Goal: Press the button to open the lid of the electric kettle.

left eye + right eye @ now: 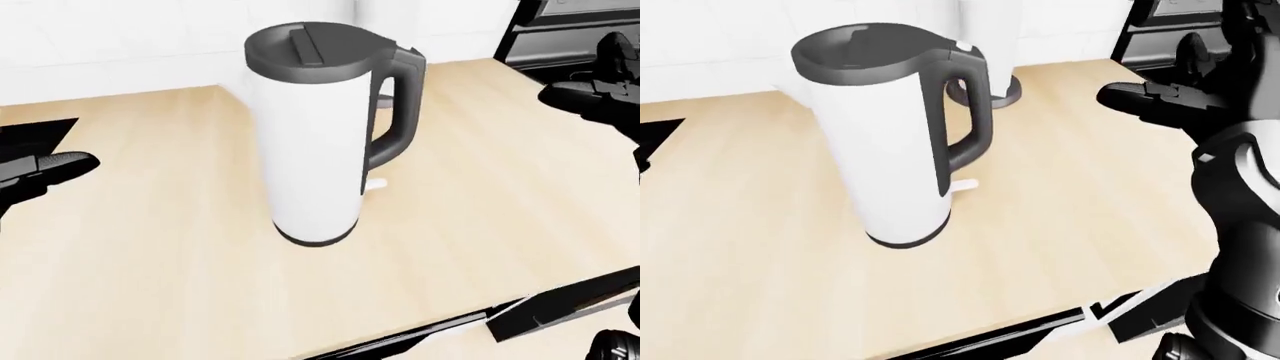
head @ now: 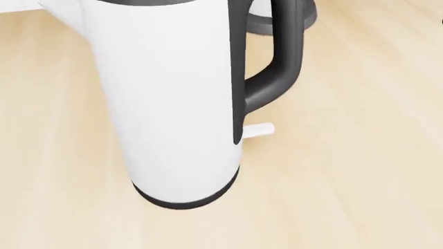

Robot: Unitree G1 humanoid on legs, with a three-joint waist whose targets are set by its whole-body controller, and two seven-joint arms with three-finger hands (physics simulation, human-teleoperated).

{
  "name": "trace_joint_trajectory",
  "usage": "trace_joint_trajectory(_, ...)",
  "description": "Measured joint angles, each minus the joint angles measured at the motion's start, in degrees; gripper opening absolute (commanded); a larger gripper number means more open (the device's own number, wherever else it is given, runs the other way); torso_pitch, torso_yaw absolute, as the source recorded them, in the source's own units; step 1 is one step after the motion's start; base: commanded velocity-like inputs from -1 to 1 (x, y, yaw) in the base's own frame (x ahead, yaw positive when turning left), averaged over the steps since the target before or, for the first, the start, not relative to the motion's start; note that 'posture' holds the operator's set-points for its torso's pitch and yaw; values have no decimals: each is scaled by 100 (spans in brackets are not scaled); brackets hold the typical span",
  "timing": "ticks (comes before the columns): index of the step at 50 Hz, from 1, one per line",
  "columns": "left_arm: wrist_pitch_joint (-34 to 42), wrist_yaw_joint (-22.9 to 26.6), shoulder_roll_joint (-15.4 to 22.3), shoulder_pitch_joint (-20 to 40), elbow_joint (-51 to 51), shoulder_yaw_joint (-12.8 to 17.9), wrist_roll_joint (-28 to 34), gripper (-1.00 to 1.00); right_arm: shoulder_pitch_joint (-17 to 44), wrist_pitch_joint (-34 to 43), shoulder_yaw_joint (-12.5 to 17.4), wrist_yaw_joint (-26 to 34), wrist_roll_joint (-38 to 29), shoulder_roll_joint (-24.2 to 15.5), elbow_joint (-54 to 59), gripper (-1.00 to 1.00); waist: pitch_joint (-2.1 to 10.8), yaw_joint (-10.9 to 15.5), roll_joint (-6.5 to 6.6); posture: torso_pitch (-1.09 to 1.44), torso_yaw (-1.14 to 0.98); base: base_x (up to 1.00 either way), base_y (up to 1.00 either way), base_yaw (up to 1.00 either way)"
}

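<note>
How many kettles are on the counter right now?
1. The kettle stands mid-counter, lid shut. A grey base shows behind it; what it belongs to is hidden.

The electric kettle (image 1: 318, 135) stands upright mid-counter (image 1: 150, 247), bare wood open on its left, right and toward the counter's near edge, while a second appliance's round grey base (image 1: 990, 91) sits just behind its handle (image 1: 975, 112) near the wall edge.
</note>
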State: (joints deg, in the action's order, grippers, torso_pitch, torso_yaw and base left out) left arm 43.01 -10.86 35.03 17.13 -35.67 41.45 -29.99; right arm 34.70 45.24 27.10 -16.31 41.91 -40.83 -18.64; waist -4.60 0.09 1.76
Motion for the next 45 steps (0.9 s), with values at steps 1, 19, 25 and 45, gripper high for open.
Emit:
trace_joint_trajectory(1,-5,5,4,-28,14,-46,-6,100,7,-24,19,-6,-13,-10,-17,100,-26,33,-35,0,0,0,0,0)
trace_joint_trajectory(19,106,179,-29,-11,-315,-107,-288,100,-42,-224,38,48,-153,-64,161,100,80,129,-178,0,0,0,0,0)
trace_joint_trajectory(25,65,189,-49,-23,-304,-77,-436,100,-91,-257,16,152,-376,-47,302,100,88,92,-151,0,0,0,0,0)
trace_joint_trajectory(45,60,-217,44,-46,-188,-49,-885,100,-33,-63,-73,450,-947,173,187,100,415,71,-148,-12,0,0,0,0)
